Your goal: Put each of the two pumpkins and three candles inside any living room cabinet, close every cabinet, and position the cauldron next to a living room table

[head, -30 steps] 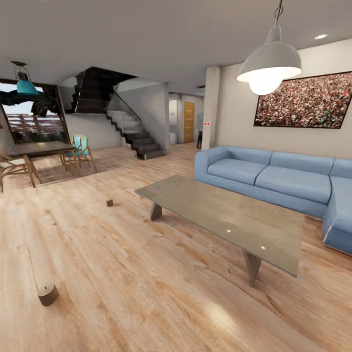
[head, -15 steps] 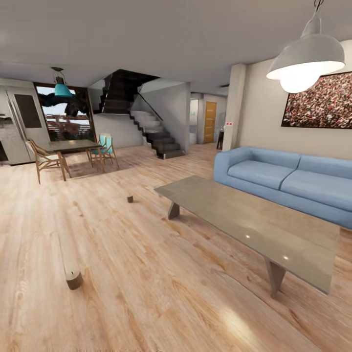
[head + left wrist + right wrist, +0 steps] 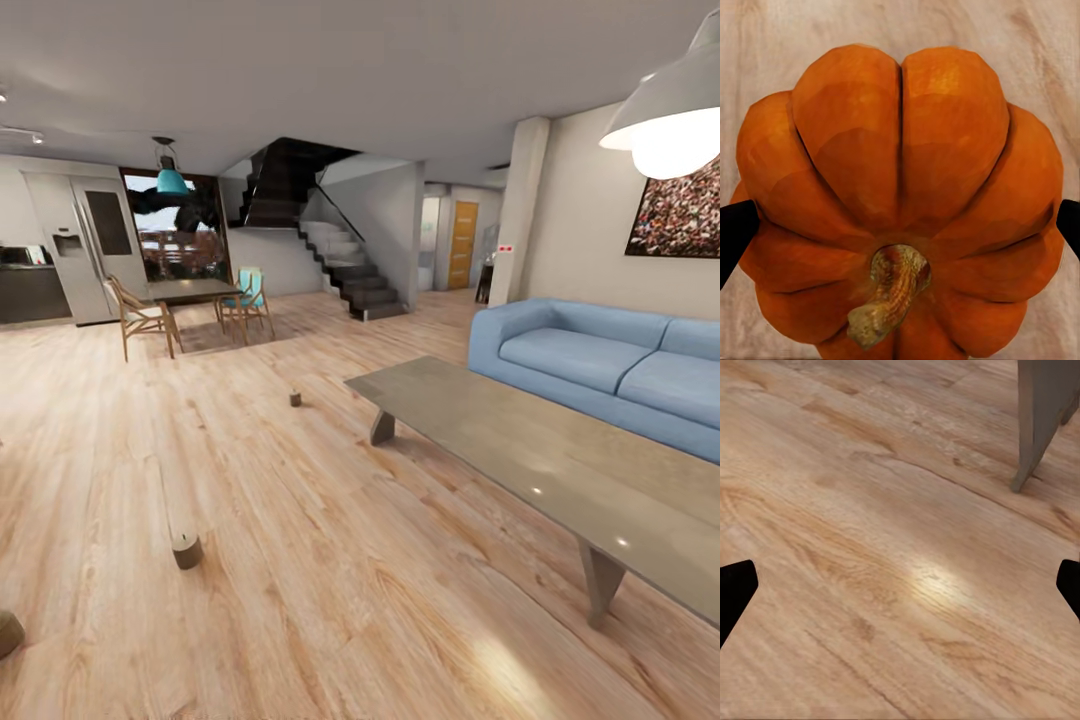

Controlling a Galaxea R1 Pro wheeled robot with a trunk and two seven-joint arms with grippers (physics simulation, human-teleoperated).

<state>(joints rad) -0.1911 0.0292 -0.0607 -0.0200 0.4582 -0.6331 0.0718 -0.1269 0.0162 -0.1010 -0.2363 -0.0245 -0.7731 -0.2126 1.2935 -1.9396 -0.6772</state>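
Left wrist view shows a pumpkin [image 3: 900, 202] sitting between the two dark fingers of the left claw [image 3: 900, 225], which grips it on both sides. The best plan is likely to keep that grip firm and roll slowly while looking for the cabinet, so the pumpkin does not slip. The right claw [image 3: 900, 585] is spread wide and holds nothing; bare floor [image 3: 870, 547] lies under it, with a leg of the surface [image 3: 1046, 412] ahead. Three candles [image 3: 186, 550] [image 3: 295, 399] stand on the floor.
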